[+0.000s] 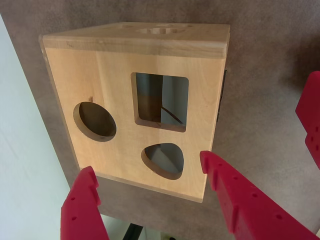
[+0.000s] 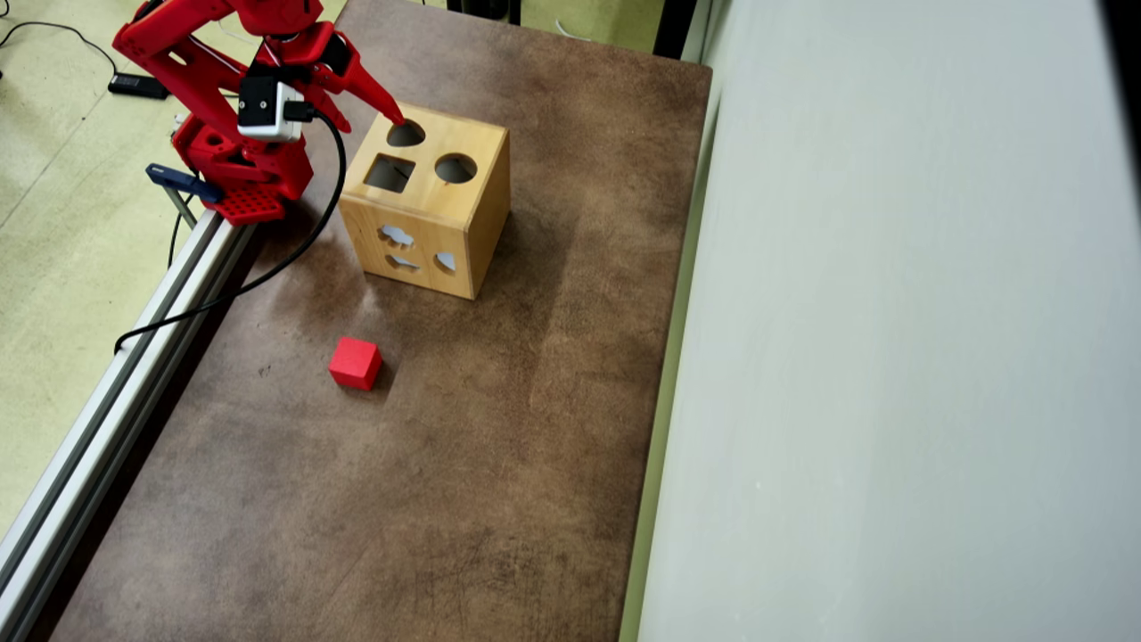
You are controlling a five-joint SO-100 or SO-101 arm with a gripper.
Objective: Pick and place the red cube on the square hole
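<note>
The red cube (image 2: 355, 363) lies on the brown table, in front of the wooden box and apart from it; it does not show in the wrist view. The wooden shape-sorter box (image 2: 472, 223) has a square hole (image 2: 389, 173) in its top, next to a round hole (image 2: 455, 168) and a rounded-triangle hole (image 2: 406, 134). In the wrist view the box (image 1: 115, 75) fills the middle, with the square hole (image 1: 160, 101) at its centre. My red gripper (image 2: 370, 111) hovers over the box's far edge near the triangle hole. In the wrist view the gripper (image 1: 147, 162) is open and empty.
An aluminium rail (image 2: 116, 383) runs along the table's left edge in the overhead view, with the arm's base (image 2: 241, 178) and a black cable (image 2: 267, 267) beside it. A pale wall panel (image 2: 891, 357) borders the table on the right. The box's front side has more shaped holes.
</note>
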